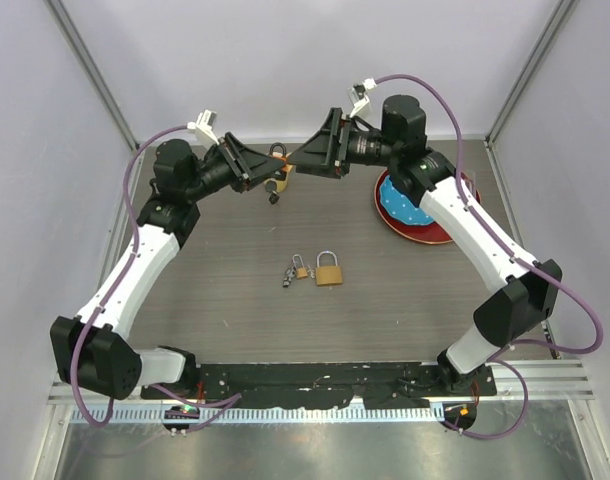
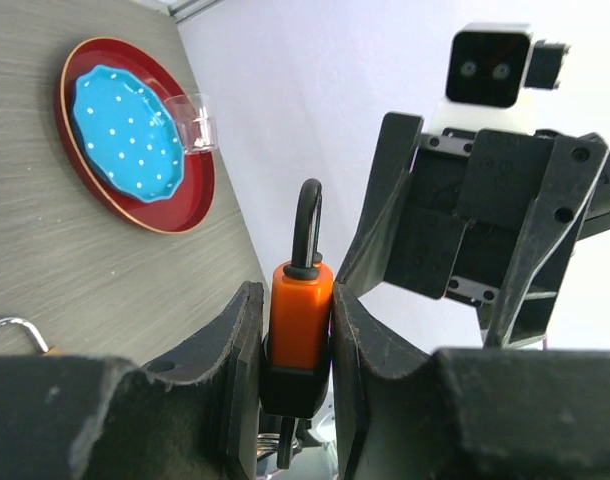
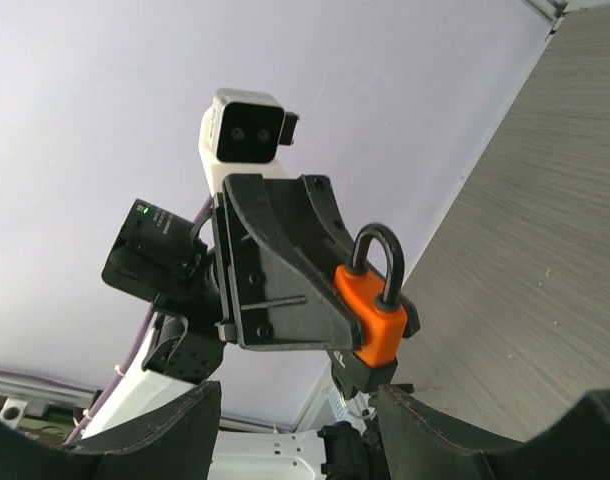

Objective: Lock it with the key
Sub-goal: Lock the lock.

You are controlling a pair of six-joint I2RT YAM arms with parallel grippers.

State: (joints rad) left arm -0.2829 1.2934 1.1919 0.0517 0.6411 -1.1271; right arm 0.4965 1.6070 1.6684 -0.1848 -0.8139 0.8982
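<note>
An orange padlock [image 2: 300,318] with a black shackle and a black base is held in the air, and my left gripper [image 2: 297,400] is shut on its body. A key [image 2: 284,440] sticks out of the base, with a ring hanging from it. In the top view the padlock [image 1: 278,172] is at the back centre, between my two grippers. My right gripper [image 3: 305,440] faces it from the right with its jaws wide apart and nothing between them. The right gripper's fingertips [image 1: 293,158] stand just short of the padlock.
Two more padlocks lie mid-table: a small one with keys [image 1: 296,270] and a brass one [image 1: 328,271]. A red plate [image 1: 440,234] with a blue dotted dish [image 1: 400,205] on it sits at the back right. Grey walls close in the back and both sides.
</note>
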